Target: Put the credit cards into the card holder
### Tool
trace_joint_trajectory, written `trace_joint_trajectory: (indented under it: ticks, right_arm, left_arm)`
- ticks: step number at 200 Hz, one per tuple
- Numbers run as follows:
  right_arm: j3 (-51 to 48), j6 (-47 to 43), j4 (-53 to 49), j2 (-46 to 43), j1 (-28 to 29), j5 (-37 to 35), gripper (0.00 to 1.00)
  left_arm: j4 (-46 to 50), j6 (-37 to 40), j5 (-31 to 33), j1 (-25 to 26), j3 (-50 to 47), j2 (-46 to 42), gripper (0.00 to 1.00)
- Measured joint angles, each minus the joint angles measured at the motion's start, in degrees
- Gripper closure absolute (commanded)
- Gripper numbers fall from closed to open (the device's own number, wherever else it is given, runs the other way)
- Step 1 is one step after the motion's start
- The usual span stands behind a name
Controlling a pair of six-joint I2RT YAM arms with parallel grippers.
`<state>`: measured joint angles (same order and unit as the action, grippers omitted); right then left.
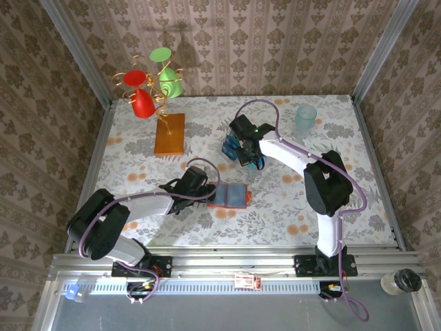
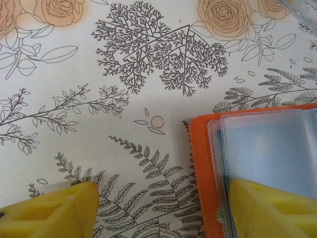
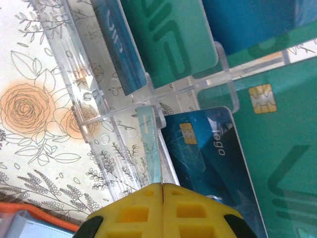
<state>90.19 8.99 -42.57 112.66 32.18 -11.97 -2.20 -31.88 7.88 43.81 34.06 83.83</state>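
Observation:
The card holder (image 1: 229, 196) lies open on the flowered table, orange with clear sleeves (image 2: 267, 148). My left gripper (image 1: 205, 190) is open at its left end: one yellow finger (image 2: 267, 210) rests on the sleeves, the other stands over bare cloth. Several blue and teal credit cards (image 1: 231, 147) stand in a clear acrylic rack (image 3: 94, 99). My right gripper (image 3: 162, 186) hangs over the rack (image 1: 242, 156), its jaws shut on the top edge of a pale teal card (image 3: 151, 144) seen edge-on. A blue chip card (image 3: 213, 153) and a teal one (image 3: 287, 148) stand beside it.
An orange-brown board (image 1: 170, 134) carries a wire stand with red and green cups (image 1: 148, 89) at the back left. A translucent cup (image 1: 306, 121) stands at the back right. The card holder's orange corner (image 3: 25, 210) shows below the rack.

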Motion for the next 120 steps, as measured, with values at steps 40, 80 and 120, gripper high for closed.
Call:
trace_joint_trajectory:
  ticks: [40, 80, 120]
  right_arm:
    - [0.00, -1.57, 0.09, -0.33, 0.00, 1.60, 1.00]
    - [0.00, -1.79, 0.02, -3.96, 0.00, 3.63, 1.00]
    - [-1.29, -0.22, 1.18, -12.20, 0.00, 7.37, 1.00]
  left_arm:
    - [0.00, 0.00, 0.00, 0.00, -0.02, -0.35, 0.29]
    - [0.07, -0.02, 0.02, 0.00, -0.07, -1.33, 0.29]
    - [0.15, -0.02, 0.02, 0.00, -0.07, -1.46, 0.29]
